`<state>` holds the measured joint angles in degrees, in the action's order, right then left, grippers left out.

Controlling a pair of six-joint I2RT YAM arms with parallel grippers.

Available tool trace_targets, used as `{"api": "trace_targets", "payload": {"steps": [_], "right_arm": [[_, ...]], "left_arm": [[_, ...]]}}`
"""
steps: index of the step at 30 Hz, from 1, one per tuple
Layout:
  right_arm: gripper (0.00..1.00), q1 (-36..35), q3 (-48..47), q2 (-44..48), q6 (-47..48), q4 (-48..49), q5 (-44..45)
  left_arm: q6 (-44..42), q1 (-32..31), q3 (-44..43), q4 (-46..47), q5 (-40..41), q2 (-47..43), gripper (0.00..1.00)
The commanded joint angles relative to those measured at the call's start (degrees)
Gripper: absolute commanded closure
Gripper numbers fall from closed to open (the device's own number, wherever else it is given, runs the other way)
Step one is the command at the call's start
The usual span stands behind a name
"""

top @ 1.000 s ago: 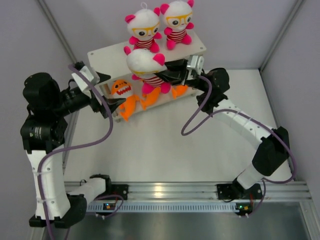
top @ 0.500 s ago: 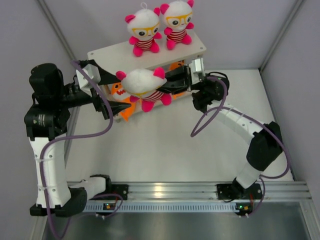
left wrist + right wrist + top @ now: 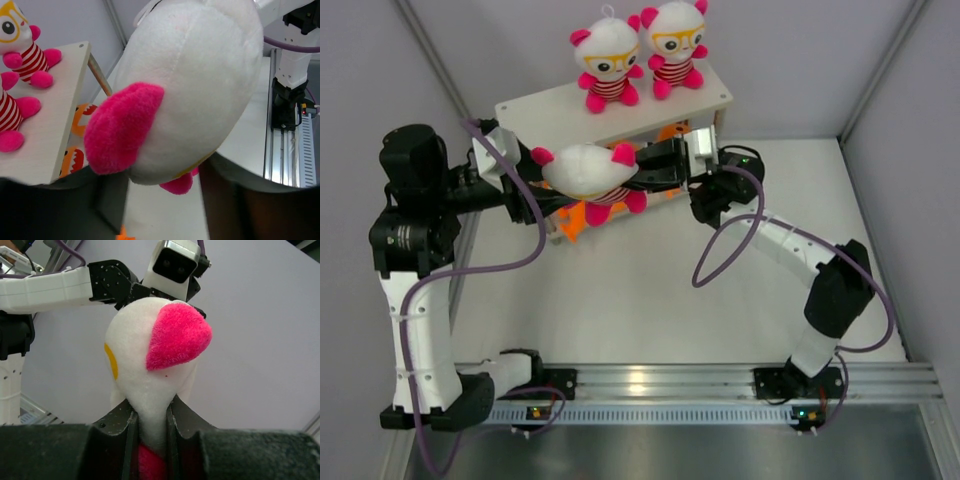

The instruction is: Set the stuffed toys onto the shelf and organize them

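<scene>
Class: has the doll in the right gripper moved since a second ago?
Yes. The doll has shifted left and lower in view, away from the shelf's top board.

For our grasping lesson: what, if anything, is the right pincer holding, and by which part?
The right pincer grips the white-headed doll by the side of its head, near an ear.

The top view looks down from above and behind the arm bases, over the tabletop [image 3: 640, 300] toward the shelf [image 3: 545, 108]. The wrist views look out along the left hand [image 3: 161, 172] and right hand [image 3: 150, 430], facing each other, both very close on the white-headed doll [image 3: 200, 75], shared by all 3.
</scene>
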<state>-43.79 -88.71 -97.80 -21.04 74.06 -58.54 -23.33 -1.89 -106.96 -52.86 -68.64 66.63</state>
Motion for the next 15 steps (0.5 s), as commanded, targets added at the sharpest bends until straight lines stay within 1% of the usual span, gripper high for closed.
{"api": "trace_targets", "payload": {"steps": [1,3,4,5,6,8,9,10,11,12,13,15], "right_arm": [[1.0,-1.56,-3.58,-1.6,-0.84,5.47,-0.08],[1.0,-1.56,-3.49,-1.87,-1.37,6.09,0.36],[1.0,-1.47,-3.4,-1.87,-1.11,5.75,0.45],[1.0,-1.47,-3.32,-1.96,-1.02,5.31,0.54],[1.0,-1.47,-3.4,-1.87,-0.94,4.69,0.71],[1.0,-1.56,-3.49,-1.69,-0.06,1.8,1.24],[0.83,-1.56,-3.14,-1.26,1.07,-0.39,1.67],[0.74,-1.47,-3.14,-0.91,1.52,-0.41,2.55],[0.66,-1.47,-2.18,-0.55,2.4,-2.41,3.51],[0.56,-1.21,-1.56,0.41,3.19,-3.13,4.48],[0.4,-1.12,-0.77,0.94,4.94,-3.83,6.84],[0.26,-1.03,0.72,1.82,6.96,-6.99,9.05]], "left_arm": [[-0.49,0.04,-2.29,0.21,-2.02,0.16,0.53],[-0.4,0.04,-2.91,0.21,-1.41,-0.01,0.71],[-0.4,0.04,-2.91,0.3,-0.89,0.08,0.89],[-0.4,0.04,-2.91,0.3,-0.44,-0.01,0.97],[-0.22,0.04,-2.91,0.3,1.56,0.08,1.0],[-0.22,0.04,-2.91,0.3,4.03,0.17,1.0],[0.13,0.04,-2.91,0.48,7.0,0.43,1.0],[0.56,0.04,-2.91,0.83,9.29,0.43,1.0],[1.09,0.04,-2.65,1.26,11.4,0.52,1.0],[1.62,0.04,-2.47,2.14,15.25,0.43,1.0],[1.71,0.04,-1.68,2.84,16.94,0.26,1.0],[2.5,0.04,-1.24,5.12,20.2,0.17,1.0]]}}
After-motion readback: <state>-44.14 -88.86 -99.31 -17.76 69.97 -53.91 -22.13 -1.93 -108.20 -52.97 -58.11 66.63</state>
